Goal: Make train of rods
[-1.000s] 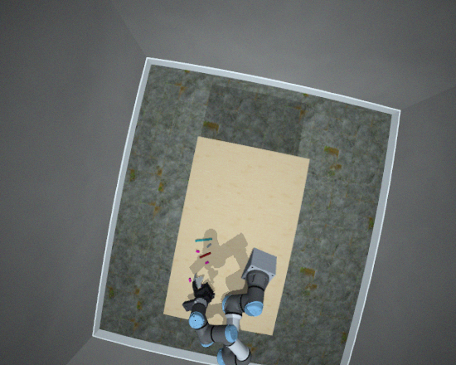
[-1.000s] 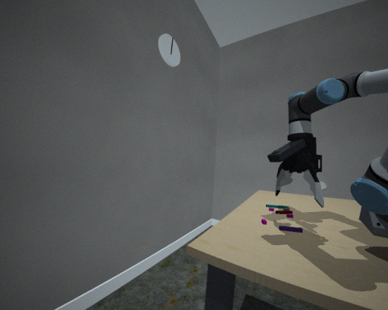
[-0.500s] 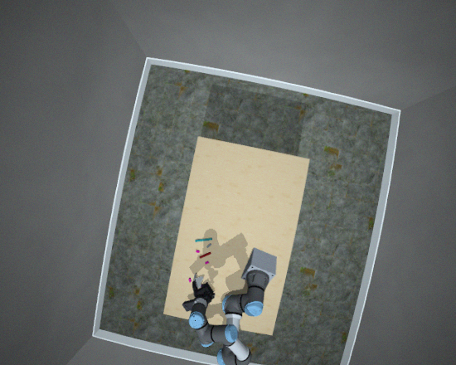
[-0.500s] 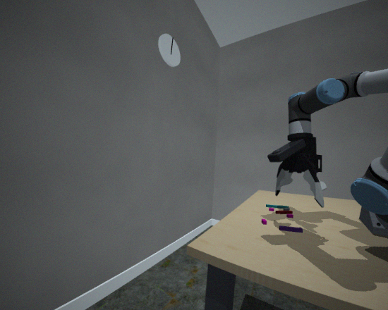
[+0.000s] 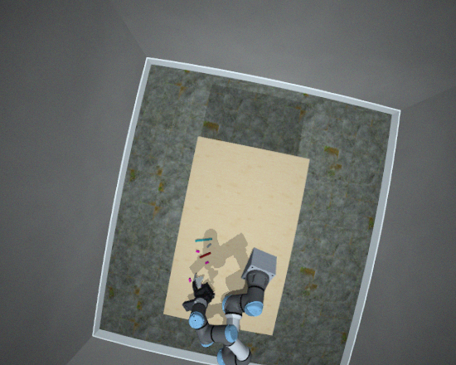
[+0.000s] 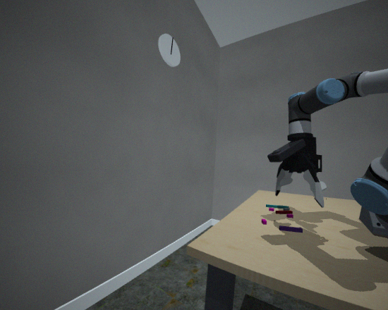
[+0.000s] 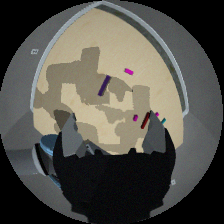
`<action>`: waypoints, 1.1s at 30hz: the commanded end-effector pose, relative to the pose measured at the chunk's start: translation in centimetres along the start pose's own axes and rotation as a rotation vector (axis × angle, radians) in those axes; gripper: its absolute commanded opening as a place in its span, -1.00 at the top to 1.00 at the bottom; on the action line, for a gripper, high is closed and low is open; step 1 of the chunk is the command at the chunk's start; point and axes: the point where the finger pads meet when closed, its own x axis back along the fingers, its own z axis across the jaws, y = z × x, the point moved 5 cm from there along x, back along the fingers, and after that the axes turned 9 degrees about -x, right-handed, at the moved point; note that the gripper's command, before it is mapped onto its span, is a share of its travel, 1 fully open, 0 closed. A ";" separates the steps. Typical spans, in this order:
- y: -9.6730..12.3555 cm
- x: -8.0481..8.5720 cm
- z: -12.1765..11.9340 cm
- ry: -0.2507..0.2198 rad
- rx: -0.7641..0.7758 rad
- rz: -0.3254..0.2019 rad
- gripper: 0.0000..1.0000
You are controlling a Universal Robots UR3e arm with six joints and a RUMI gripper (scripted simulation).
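Note:
My gripper [image 5: 199,278] [image 6: 300,199] [image 7: 112,112] is open and empty, above the table. A purple rod [image 6: 291,229] [image 7: 104,85] lies flat below it, hidden in the top view. One magenta rod [image 5: 190,279] [image 6: 264,221] [image 7: 129,71] lies near the table's left edge. A red rod [image 5: 205,255] [image 6: 283,212] [image 7: 145,120] lies between a second magenta rod [image 5: 206,262] [image 6: 290,215] [image 7: 135,118] and a third magenta rod [image 5: 197,251] [image 6: 271,209] [image 7: 157,114], apart from both. The turquoise rod [image 5: 203,240] [image 6: 272,206] [image 7: 163,121] lies beyond, with a short grey rod [image 5: 209,245] beside it.
The arm's grey base block [image 5: 262,262] stands on the wooden table [image 5: 246,187] to the right of the rods. The arm's shadows fall over part of the rod area. The table's left edge is close to the outermost magenta rod.

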 end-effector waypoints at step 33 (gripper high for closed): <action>0.0 0.1 -0.1 0.002 0.243 0.000 -1.00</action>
